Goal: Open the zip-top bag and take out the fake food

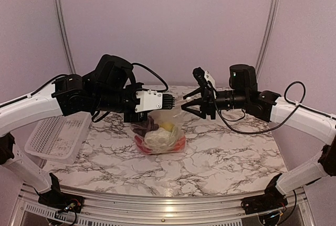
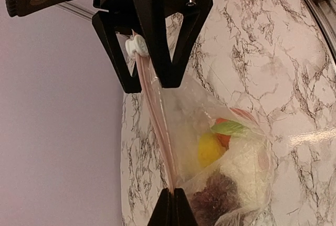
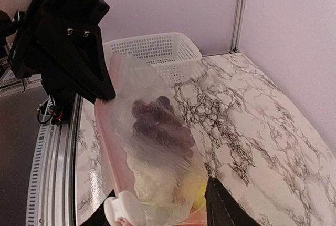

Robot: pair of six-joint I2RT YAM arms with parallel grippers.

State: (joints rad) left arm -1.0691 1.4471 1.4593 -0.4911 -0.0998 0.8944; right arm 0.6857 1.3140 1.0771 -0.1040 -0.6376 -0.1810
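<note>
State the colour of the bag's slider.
The slider is white, best seen in the left wrist view.

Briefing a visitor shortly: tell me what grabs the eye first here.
A clear zip-top bag of fake food, held up over the marble table by its zip strip. The left gripper pinches one end; the right gripper, jaws open, straddles the white slider at the other.

Inventory by count. Grippers: two, the left gripper (image 2: 173, 198) and the right gripper (image 2: 149, 85). Zip-top bag (image 1: 160, 130): one. White lattice basket (image 1: 55, 137): one. Fake food (image 1: 157, 137) visible through the bag: four pieces, namely one cauliflower (image 2: 244, 171), one grape cluster (image 2: 215, 199), one yellow piece (image 2: 210, 150) and one orange-red fruit (image 2: 224, 139).
</note>
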